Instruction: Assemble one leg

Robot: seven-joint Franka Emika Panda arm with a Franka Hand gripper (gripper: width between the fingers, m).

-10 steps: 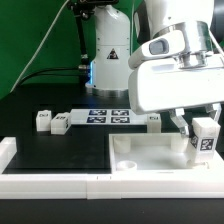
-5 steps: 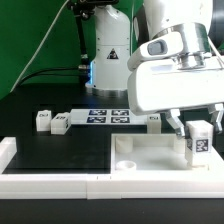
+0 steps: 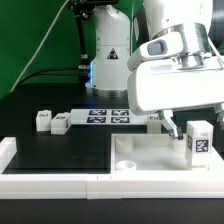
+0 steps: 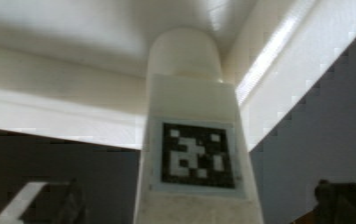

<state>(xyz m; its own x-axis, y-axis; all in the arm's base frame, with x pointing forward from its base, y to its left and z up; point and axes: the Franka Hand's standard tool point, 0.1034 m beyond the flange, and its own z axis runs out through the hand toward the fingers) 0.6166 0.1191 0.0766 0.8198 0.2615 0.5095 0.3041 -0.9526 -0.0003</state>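
One leg (image 3: 200,142), a white block with a marker tag on its face, stands upright at the large white panel's (image 3: 150,152) corner on the exterior view's right. My gripper (image 3: 193,128) hovers over it, open, with its fingers (image 3: 170,127) apart on either side and not touching. In the wrist view the leg (image 4: 196,130) fills the middle, and my gripper (image 4: 193,205) straddles it with dark fingertips (image 4: 344,196) clear of its sides. Three more legs lie on the table: two (image 3: 43,120) (image 3: 61,123) at the left and one (image 3: 153,120) beside the panel.
The marker board (image 3: 105,116) lies behind the panel. The panel has round holes (image 3: 125,144) near its left edge. A white raised border (image 3: 50,181) runs along the front of the black mat. The robot base (image 3: 108,50) stands at the back.
The fingers have spread apart and let go of the leg. The leg has shifted a little left and lower and now stands on its own.
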